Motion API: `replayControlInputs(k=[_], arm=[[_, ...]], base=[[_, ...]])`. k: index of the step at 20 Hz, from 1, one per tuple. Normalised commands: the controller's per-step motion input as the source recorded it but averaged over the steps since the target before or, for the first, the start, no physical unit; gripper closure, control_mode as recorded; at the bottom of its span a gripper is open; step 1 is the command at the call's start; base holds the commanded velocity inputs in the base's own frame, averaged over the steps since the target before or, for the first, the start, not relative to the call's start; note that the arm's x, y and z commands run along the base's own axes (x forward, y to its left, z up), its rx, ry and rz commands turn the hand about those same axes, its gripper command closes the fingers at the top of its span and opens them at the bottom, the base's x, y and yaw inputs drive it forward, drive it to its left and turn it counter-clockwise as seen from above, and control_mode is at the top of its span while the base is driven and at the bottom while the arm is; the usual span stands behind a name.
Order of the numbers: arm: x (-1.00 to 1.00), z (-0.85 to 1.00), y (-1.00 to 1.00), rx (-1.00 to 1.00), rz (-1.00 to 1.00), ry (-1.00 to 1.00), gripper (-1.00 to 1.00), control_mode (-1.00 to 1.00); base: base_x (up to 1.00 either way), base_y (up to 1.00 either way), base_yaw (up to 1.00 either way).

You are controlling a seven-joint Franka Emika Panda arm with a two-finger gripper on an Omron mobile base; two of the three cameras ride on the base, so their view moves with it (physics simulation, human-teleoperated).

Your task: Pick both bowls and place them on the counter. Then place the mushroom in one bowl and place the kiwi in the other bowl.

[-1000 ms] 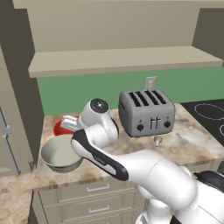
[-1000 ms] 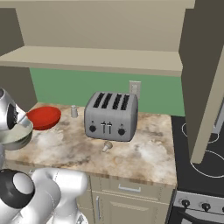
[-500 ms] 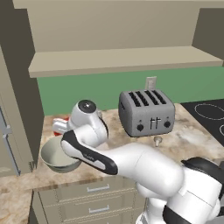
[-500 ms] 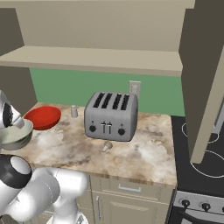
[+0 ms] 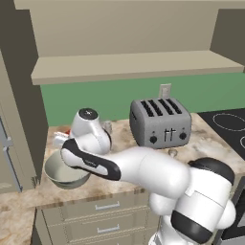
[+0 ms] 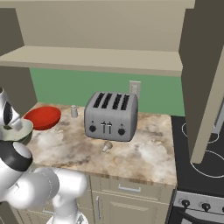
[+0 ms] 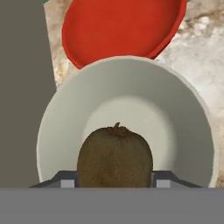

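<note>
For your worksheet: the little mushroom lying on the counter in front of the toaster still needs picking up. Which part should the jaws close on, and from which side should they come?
Probably the rounded cap of the mushroom, approached from straight above. It lies tipped on the counter, small and low, with the toaster close behind, so a side approach looks cramped.

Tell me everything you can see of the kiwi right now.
The kiwi is a matte, olive-brown oval fruit with a small stem nub on its top side in the hand view. It sits between the gripper's two fingertips, one against each side. It hangs above the pale cream inside of the silvery-grey bowl, near the middle; whether it touches the bowl cannot be told. The red bowl lies just beyond, empty.
</note>
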Motion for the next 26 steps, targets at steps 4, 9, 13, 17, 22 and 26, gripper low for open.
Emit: replayControlInputs(k=[4, 9, 13, 17, 22, 26], arm=[[0.00, -0.26, 0.20, 0.00, 0.00, 0.07, 1.00, -1.00], [0.03, -0.22, 0.13, 0.00, 0.00, 0.10, 1.00, -1.00], [0.01, -0.16, 0.04, -0.02, 0.00, 0.11, 1.00, -1.00], [0.03, -0.13, 0.01, -0.04, 0.00, 0.08, 1.00, -1.00], [0.03, -0.09, 0.05, -0.08, 0.00, 0.04, 1.00, -1.00], [0.01, -0.10, 0.08, -0.09, 0.00, 0.02, 1.00, -1.00]], base=[[0.00, 0.00, 0.00], [0.00, 0.00, 0.00], [0.00, 0.00, 0.00], [0.00, 0.00, 0.00], [0.00, 0.00, 0.00], [0.00, 0.00, 0.00]])
